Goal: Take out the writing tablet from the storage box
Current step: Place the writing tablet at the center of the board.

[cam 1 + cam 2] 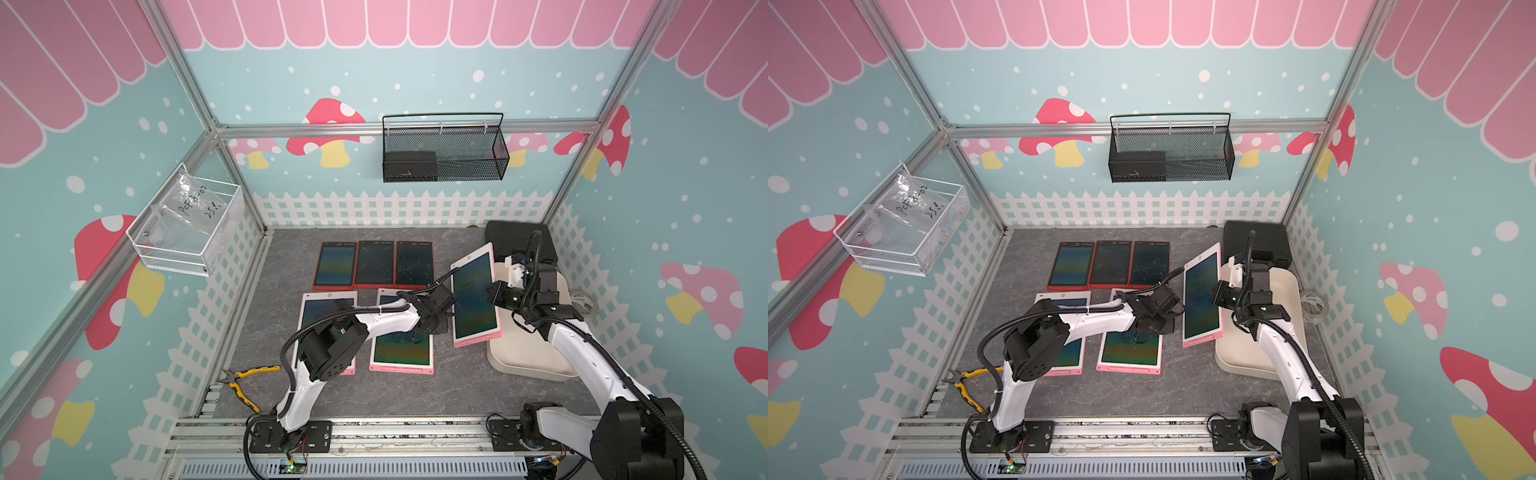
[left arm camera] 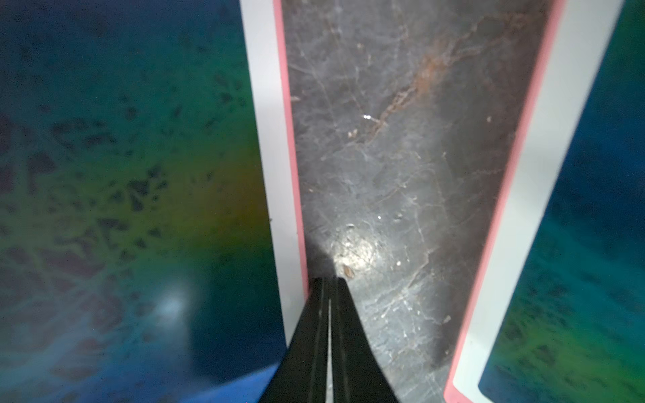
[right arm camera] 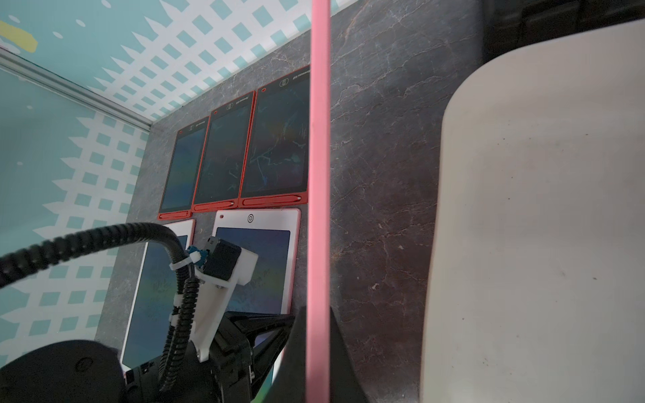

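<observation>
Pink writing tablet (image 1: 473, 299) tilted, long edge clamped in right pincer (image 1: 493, 294).

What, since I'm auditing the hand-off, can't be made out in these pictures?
- Storage box floor: both top views, the right arm covers much of it.
- Held pink tablet: right wrist view shows only its edge, not the screen.
- Left gripper: top views, its own wrist hides the fingers.
- Dark object in the black mesh basket: top views, mesh veils it; unidentifiable.
</observation>
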Controlling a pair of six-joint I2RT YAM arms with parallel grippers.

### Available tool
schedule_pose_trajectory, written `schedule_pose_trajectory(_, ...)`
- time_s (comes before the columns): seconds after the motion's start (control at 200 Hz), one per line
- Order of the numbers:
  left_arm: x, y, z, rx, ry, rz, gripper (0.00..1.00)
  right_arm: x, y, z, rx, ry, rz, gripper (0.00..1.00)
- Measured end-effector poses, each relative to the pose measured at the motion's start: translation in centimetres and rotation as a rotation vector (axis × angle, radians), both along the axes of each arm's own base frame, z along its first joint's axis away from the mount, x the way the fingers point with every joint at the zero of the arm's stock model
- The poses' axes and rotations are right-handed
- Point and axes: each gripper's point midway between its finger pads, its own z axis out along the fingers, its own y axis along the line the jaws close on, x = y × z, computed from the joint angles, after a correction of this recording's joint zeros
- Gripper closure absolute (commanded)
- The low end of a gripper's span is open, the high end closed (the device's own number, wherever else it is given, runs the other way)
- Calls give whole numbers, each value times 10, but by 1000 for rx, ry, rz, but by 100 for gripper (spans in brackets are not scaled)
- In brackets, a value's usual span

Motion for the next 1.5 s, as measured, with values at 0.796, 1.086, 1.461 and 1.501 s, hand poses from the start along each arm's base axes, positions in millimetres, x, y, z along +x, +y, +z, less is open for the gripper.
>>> schedule_pose_trajectory(0.796, 3, 48, -2, 4, -16, 85, 93, -21, 44, -24, 112, -1, 60, 100)
schedule_pose_trajectory(1.086, 1, 54, -1, -8, -21, 97, 94, -45, 66, -57, 186, 94, 108, 100)
schedule_pose_trajectory(1.461, -2, 57, 0, -6, -16, 96, 94, -46, 66, -59, 181, 102, 107, 100)
schedule_pose_trajectory(1.501, -3, 58, 0, -4, -14, 96, 94, -46, 67, -60, 181, 105, 109, 100)
